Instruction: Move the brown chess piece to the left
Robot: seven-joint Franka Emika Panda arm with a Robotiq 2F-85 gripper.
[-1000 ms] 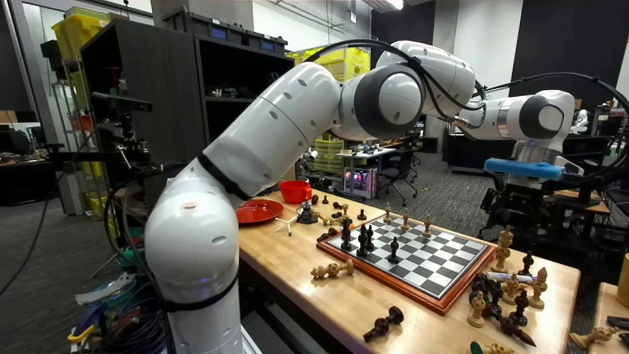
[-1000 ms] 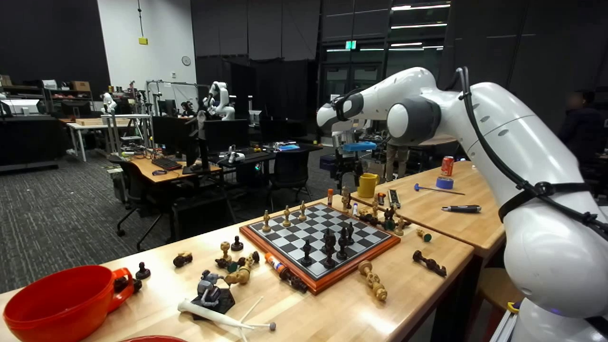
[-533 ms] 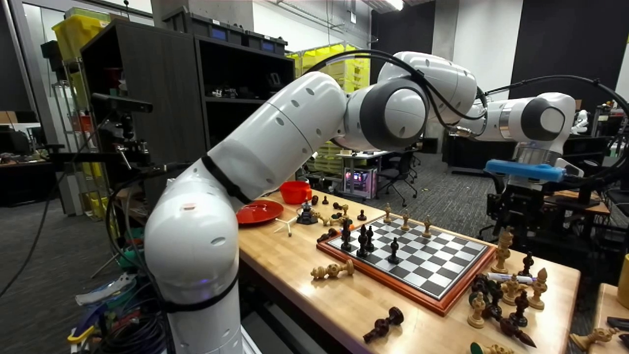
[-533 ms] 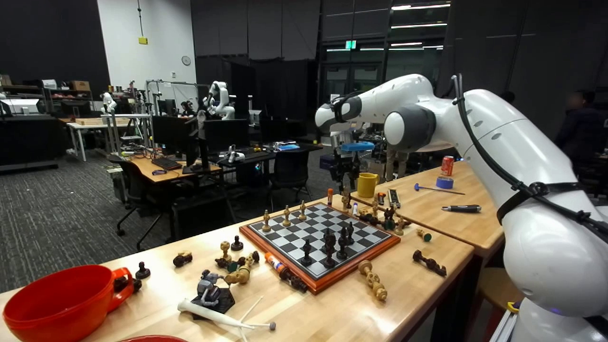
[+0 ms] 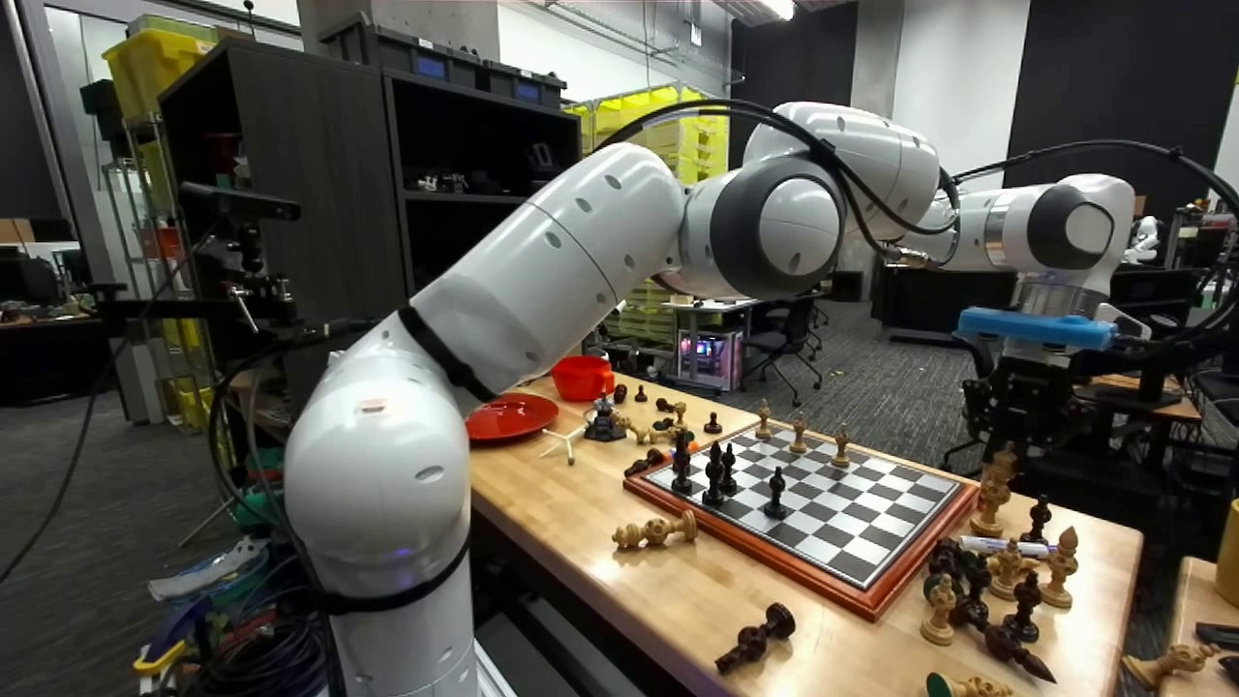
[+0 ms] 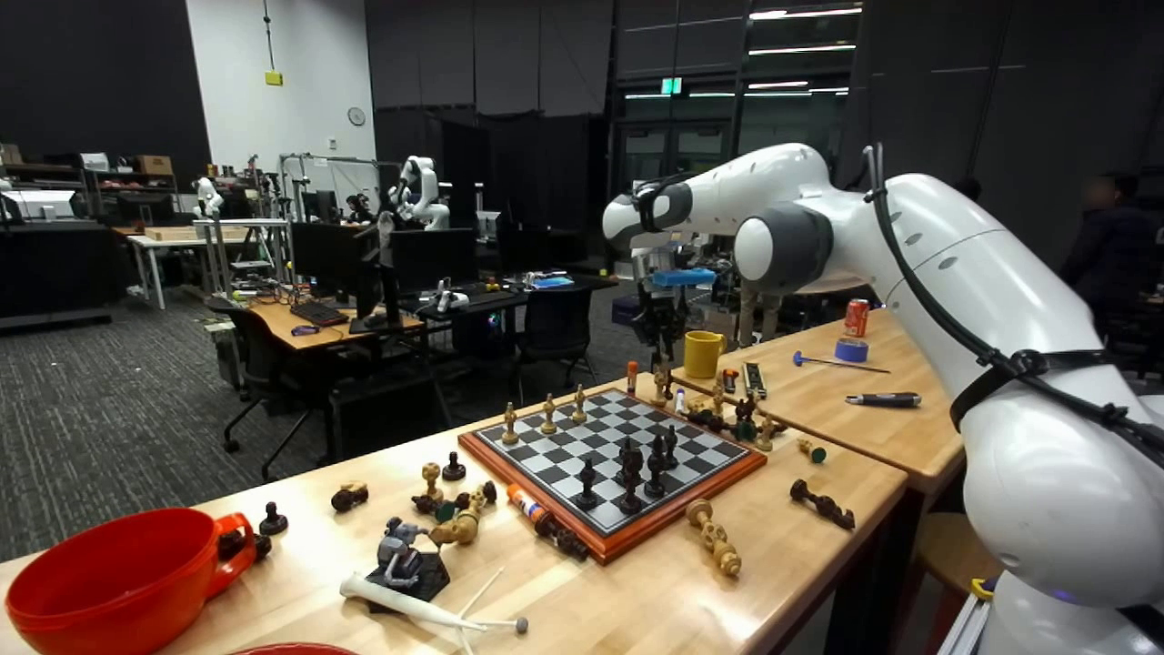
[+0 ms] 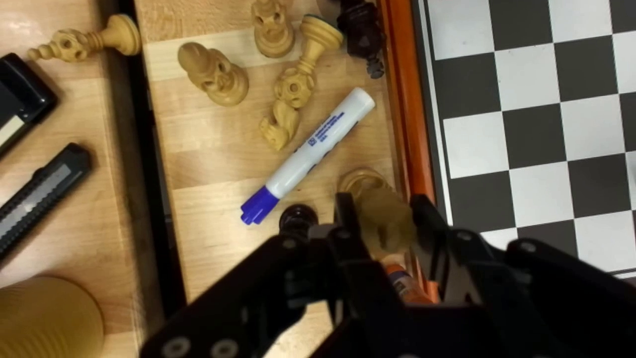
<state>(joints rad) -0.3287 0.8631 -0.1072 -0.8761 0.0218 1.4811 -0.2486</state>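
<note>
The brown chess piece [image 7: 385,219], a tall light brown one, stands between the two fingers [image 7: 345,214] of my gripper [image 7: 383,199] in the wrist view. Both fingers press against its upper part, so the jaws are shut on it. Its round base shows beyond the fingertips, close to the board's wooden rim. In both exterior views the brown chess piece [image 5: 991,503] is at the far corner of the chessboard [image 5: 871,600], and the dark gripper [image 6: 659,350] comes down on it from above. Whether its base touches the table cannot be told.
A small dark piece [image 7: 298,219] stands right beside one finger. An orange glue stick [image 7: 407,283] lies or stands behind the held piece. A white marker [image 7: 318,144] and several loose pieces lie nearby. A yellow mug [image 6: 702,355] is on the adjoining table.
My arm has come down slightly, then risen a very little. The jaws have closed on the light brown piece, which has shifted a little in an exterior view. The other pieces have stayed put.
</note>
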